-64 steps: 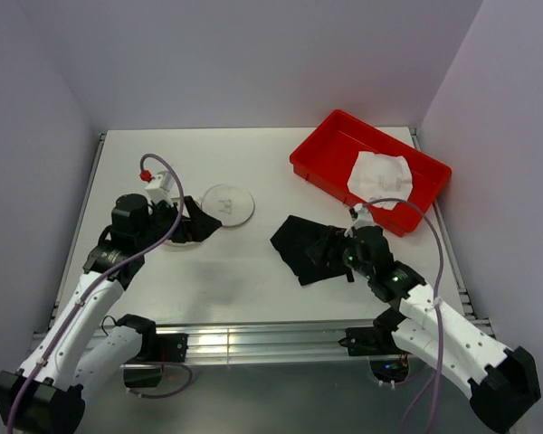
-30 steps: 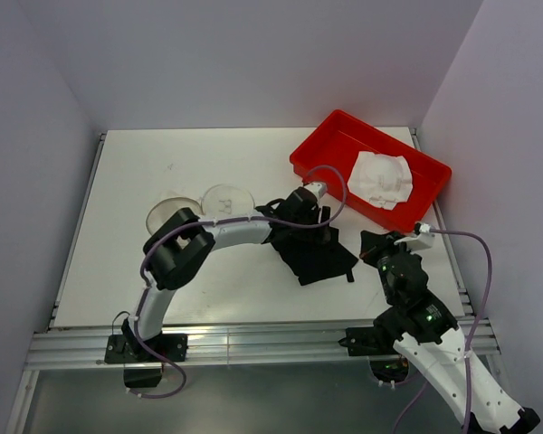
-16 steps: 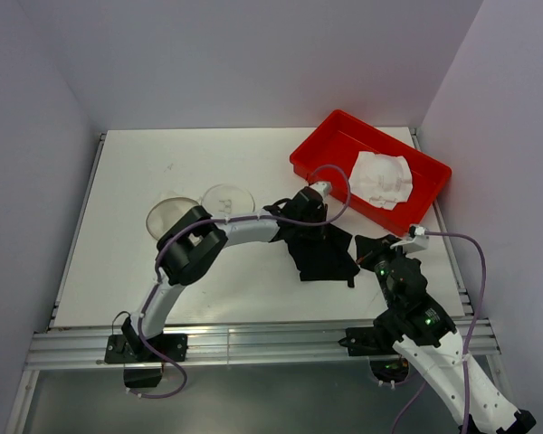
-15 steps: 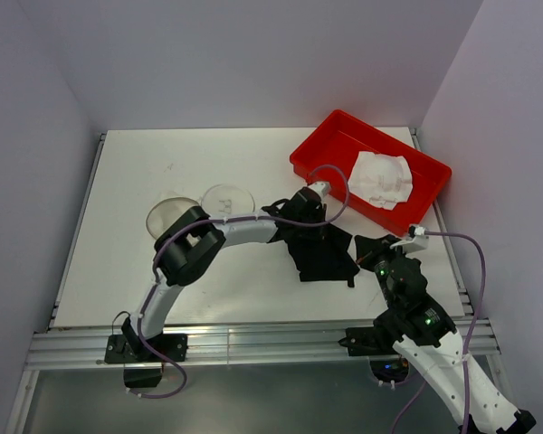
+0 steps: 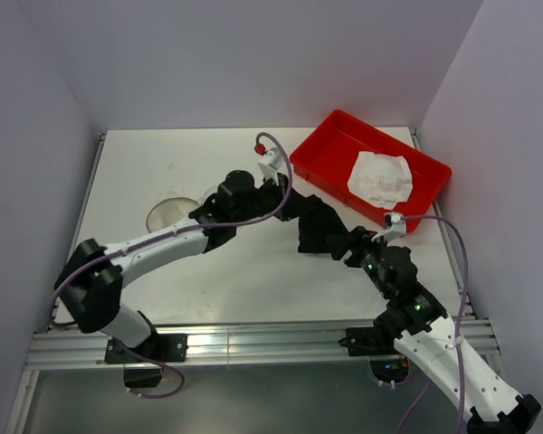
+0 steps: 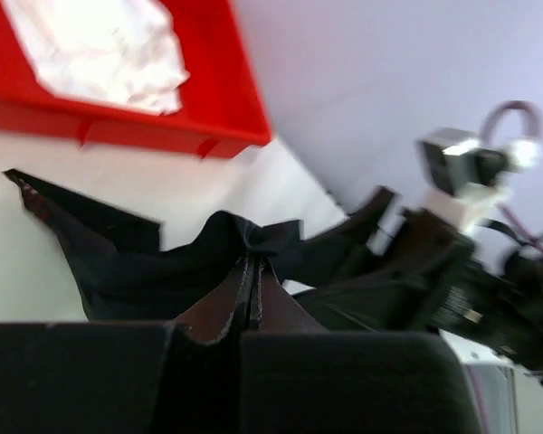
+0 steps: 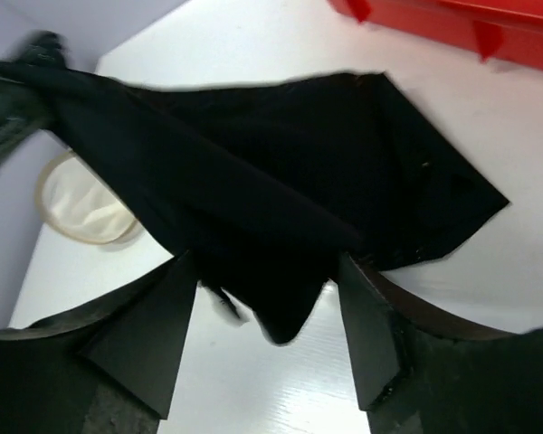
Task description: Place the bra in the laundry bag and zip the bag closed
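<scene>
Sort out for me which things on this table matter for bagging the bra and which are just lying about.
For the job:
- bra, black, pinched in the left pincer
- laundry bag, round mesh, partly hidden

Just lying about:
- red tray
- white cloth, lying in the red tray

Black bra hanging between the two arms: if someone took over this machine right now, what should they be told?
Left gripper: shut, pinching the black bra and holding that end raised.
Right gripper: open, with the bra hanging between its fingers, unclamped.
Bra: held up by the left arm.
Laundry bag: on the table, partly hidden by the left arm; zipper state unclear.
Done: the bra is picked up.
Left: bag the bra, zip.
</scene>
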Controlling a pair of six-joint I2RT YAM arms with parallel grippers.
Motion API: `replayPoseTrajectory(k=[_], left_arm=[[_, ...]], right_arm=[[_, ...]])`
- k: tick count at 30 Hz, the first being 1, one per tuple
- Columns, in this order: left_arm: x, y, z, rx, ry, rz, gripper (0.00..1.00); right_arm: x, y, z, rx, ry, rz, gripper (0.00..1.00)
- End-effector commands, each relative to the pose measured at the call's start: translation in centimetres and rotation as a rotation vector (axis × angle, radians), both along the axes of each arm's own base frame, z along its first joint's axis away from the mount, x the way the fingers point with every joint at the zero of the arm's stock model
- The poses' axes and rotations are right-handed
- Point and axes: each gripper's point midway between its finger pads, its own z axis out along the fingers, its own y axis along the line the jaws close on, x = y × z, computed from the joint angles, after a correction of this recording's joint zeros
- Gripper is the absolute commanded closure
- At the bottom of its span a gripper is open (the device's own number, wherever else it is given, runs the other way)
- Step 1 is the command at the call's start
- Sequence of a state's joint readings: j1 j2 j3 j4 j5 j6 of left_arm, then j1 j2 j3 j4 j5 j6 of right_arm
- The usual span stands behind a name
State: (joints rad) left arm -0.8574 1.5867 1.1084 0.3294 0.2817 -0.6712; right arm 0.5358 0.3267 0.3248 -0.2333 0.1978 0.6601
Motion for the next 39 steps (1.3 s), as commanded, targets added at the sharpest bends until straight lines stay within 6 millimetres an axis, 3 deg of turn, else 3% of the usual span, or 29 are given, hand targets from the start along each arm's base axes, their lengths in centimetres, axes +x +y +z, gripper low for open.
replayPoseTrajectory(k=[1, 2, 7, 12, 16, 21, 28, 31, 38, 39], left_arm=[[-2.3, 1.3, 4.8, -0.108, -0.129, -0.081, 1.0], [-2.3, 1.8, 5.2, -0.115, -0.137, -0.075, 1.0], [-2.5, 4.1, 11.7, -0.234, -0.21, -0.031, 1.0], [-3.5, 7.0, 20.7, -0.424, -0.302, 0.053, 1.0], [-3.7, 9.2, 25.0, -0.522, -0.318, 0.131, 1.0], [-4.7, 10.6, 27.0, -0.578, -0.318, 0.145, 1.0], [-6.0, 10.9, 28.7, -0.612, -0.335, 0.13, 1.0], [-6.6, 10.6, 29.1, -0.621, -0.33, 0.113, 1.0], [-6.5, 10.7, 29.3, -0.629, -0.332, 0.156, 1.0], [-6.4, 10.8, 29.4, -0.638, -0.327, 0.165, 1.0]], right_arm=[[-0.1, 2.1, 6.3, 0.068, -0.184, 0.125, 0.26], [-0.4, 2.3, 7.1, 0.067, -0.213, 0.146, 0.23], [-2.9, 3.8, 11.3, 0.076, -0.385, 0.308, 0.12], [-5.1, 5.8, 12.0, 0.109, -0.455, 0.476, 0.07], [-6.1, 7.5, 12.0, 0.13, -0.482, 0.597, 0.06], [-6.4, 8.4, 11.5, 0.132, -0.506, 0.654, 0.02], [-6.4, 9.8, 13.2, 0.155, -0.577, 0.726, 0.0], [-5.4, 10.6, 12.5, 0.149, -0.544, 0.733, 0.0], [-6.6, 12.6, 12.6, 0.13, -0.575, 0.788, 0.0], [-5.9, 12.3, 12.6, 0.119, -0.584, 0.736, 0.0]])
